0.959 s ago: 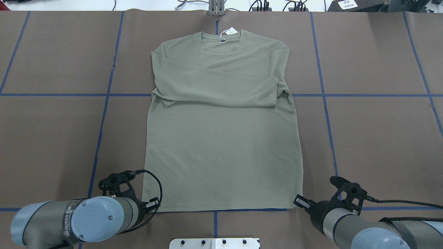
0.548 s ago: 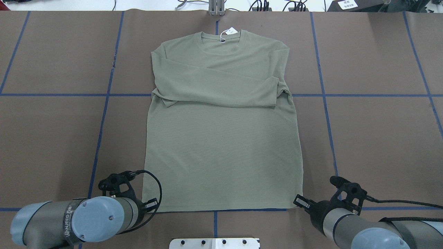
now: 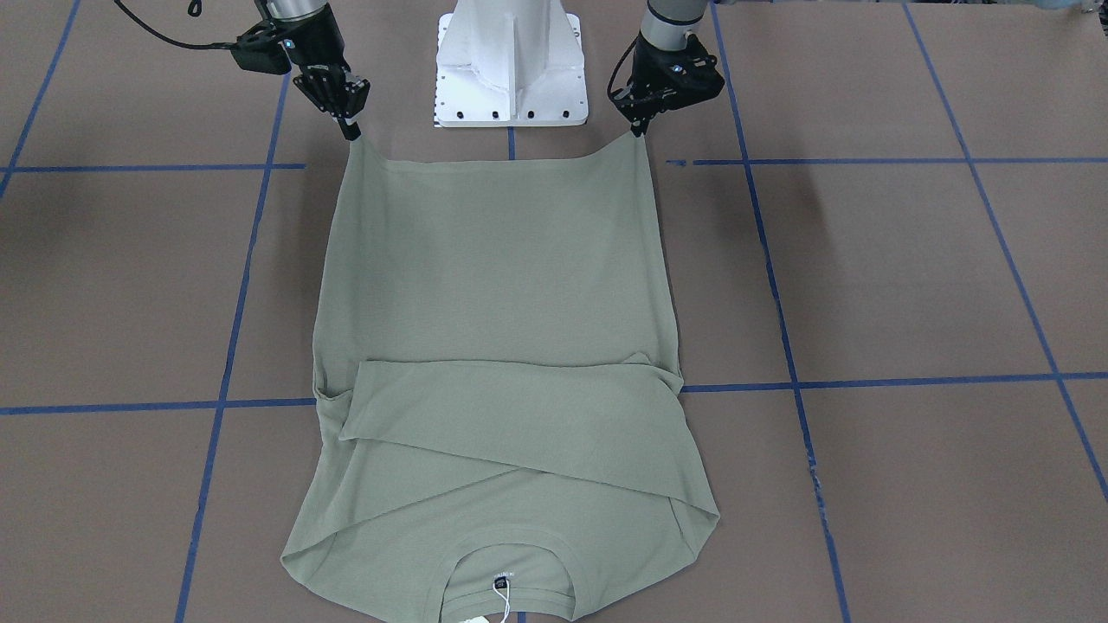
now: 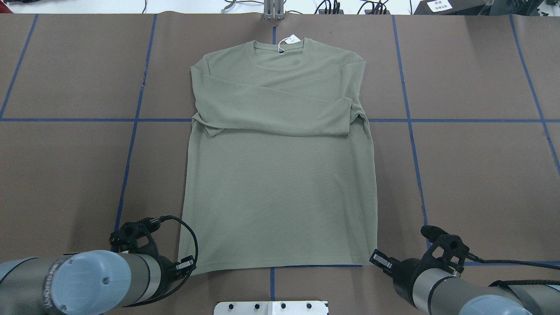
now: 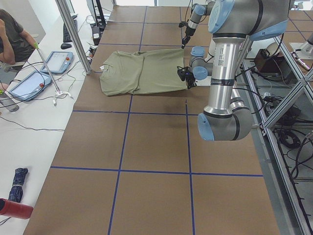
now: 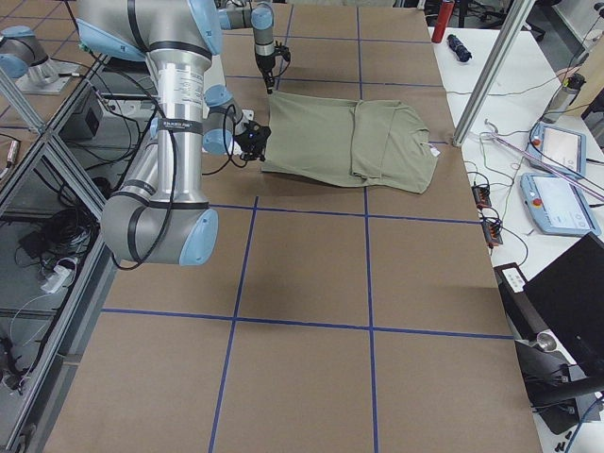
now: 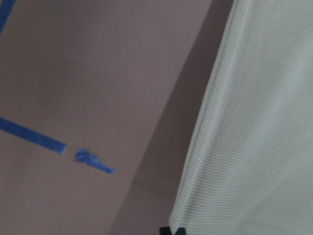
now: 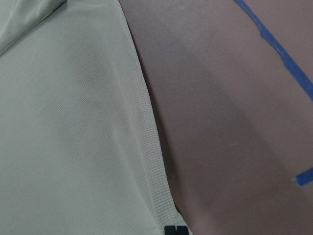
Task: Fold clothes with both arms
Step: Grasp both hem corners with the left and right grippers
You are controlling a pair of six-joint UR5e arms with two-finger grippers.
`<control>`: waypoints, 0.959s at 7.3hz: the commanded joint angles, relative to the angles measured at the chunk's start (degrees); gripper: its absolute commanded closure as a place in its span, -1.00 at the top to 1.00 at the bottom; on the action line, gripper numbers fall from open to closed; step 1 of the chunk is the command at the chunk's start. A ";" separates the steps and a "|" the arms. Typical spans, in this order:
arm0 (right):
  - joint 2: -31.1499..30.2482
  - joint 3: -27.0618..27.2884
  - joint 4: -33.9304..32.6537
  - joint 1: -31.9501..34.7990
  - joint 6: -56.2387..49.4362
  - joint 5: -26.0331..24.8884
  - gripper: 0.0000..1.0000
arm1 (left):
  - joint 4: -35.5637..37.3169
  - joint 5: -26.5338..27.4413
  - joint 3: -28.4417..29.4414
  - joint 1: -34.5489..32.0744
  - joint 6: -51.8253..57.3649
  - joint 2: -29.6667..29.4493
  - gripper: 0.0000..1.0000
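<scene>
The sage-green long-sleeve shirt (image 4: 280,183) lies flat on the brown table, neckline at the far side with its white hang tag (image 4: 292,40), both sleeves folded across the chest. My left gripper (image 4: 186,265) is shut on the near left hem corner; it also shows in the front-facing view (image 3: 640,131). My right gripper (image 4: 377,258) is shut on the near right hem corner and also shows in the front-facing view (image 3: 349,131). Both corners are raised a little off the table and the hem sags between them. The wrist views show the shirt's edge (image 7: 259,137) (image 8: 73,137) running into shut fingertips.
The white pedestal base (image 3: 511,61) stands between the arms, just behind the hem. Blue tape lines (image 4: 131,144) grid the table. A metal post (image 4: 273,11) stands at the far edge. A side table with tablets (image 5: 44,73) and an operator (image 5: 12,36) lies beyond it.
Both grippers have drawn back toward the robot and lifted the hem corners. The left arm has moved leftward in the overhead view. The lower side edges of the shirt have pulled slightly inward.
</scene>
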 commanded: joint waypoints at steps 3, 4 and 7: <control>-6.15 7.67 -0.01 -5.97 2.16 -0.32 -1.00 | -0.11 0.47 -10.42 4.56 -9.64 0.73 -1.00; -6.16 8.28 -0.01 -5.88 2.07 -0.58 -1.00 | -0.11 0.47 -11.23 4.39 -9.40 -0.41 -1.00; -4.94 8.47 -2.72 2.07 -2.72 -2.35 -1.00 | -0.02 0.20 -10.10 -2.61 0.64 -1.73 -1.00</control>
